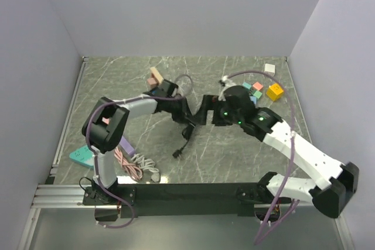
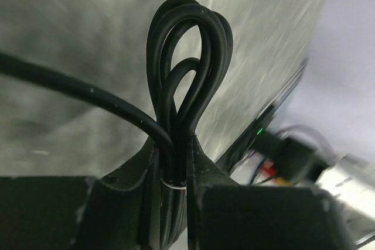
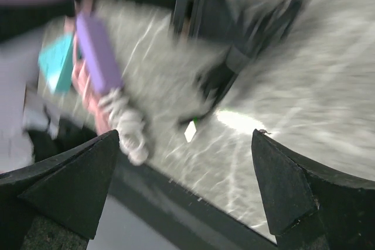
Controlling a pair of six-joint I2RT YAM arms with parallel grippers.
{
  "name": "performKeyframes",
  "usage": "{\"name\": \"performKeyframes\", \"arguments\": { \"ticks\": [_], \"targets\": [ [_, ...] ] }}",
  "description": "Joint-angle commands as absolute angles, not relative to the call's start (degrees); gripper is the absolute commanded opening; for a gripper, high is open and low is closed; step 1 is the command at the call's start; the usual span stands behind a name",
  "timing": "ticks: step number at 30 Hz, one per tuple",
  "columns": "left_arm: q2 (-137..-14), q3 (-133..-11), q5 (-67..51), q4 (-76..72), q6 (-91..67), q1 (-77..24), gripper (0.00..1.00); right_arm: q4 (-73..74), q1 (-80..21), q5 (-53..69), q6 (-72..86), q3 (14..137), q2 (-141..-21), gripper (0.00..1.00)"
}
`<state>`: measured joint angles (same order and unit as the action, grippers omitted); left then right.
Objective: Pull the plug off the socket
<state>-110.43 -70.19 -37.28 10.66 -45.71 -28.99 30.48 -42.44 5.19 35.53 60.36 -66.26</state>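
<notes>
My left gripper (image 2: 174,171) is shut on a bundle of black cable (image 2: 187,74); its loops stick up past the fingertips and one strand runs off to the left. In the top view this gripper (image 1: 183,109) is at mid table, with the black cable (image 1: 187,126) trailing down to a loose black plug end (image 1: 176,153) lying on the table. My right gripper (image 1: 208,114) hovers just right of the bundle, open and empty (image 3: 186,162). Its blurred view shows the plug end (image 3: 202,115) with a white tag. I cannot make out a socket.
A teal flat piece (image 1: 81,156), a purple block (image 1: 126,144) and pink and white coiled cords (image 1: 136,167) lie at the front left. Coloured blocks (image 1: 274,91) sit at the back right, and a wooden block (image 1: 155,76) at the back centre. Walls close three sides.
</notes>
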Motion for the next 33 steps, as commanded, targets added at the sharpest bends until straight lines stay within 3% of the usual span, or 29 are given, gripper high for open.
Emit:
{"name": "performKeyframes", "arguments": {
  "ticks": [1,9,17,19,20,23,24,26,33],
  "targets": [
    [-108.4,-69.4,-37.0,10.5,-42.7,-35.7,0.01,36.3,-38.3,0.1,35.6,60.3,-61.4,1.0],
    [-105.2,-60.6,-32.3,10.4,-47.8,-51.7,0.01,40.0,-31.4,-3.3,35.3,61.6,-62.0,1.0],
    [-97.0,-52.8,-25.2,11.7,-53.8,-59.9,0.02,38.9,-25.5,-3.4,37.7,61.3,-63.6,1.0],
    [-94.1,-52.8,-23.9,12.4,-54.3,-59.9,0.27,38.1,-24.7,-2.0,37.5,61.6,-64.8,1.0],
    [-92.7,-52.8,-23.6,12.1,-54.7,-60.0,0.45,37.9,-23.9,-1.3,37.4,62.3,-66.3,1.0],
    [-90.5,-53.3,-21.0,13.0,-55.4,-60.0,0.73,37.4,-23.5,-0.2,36.3,65.0,-70.8,1.0],
    [-88.8,-54.3,-19.8,13.8,-55.1,-60.1,0.9,37.4,-23.3,-0.2,36.0,65.7,-72.2,1.0],
    [-87.2,-55.6,-16.6,16.5,-54.8,-59.8,0.99,36.7,-23.1,1.7,35.1,67.2,-76.4,1.0],
    [-82.1,-62.7,-8.2,22.0,-51.5,-55.4,0.99,33.8,-22.9,6.5,33.3,70.0,-87.2,1.0]
  ]
}}
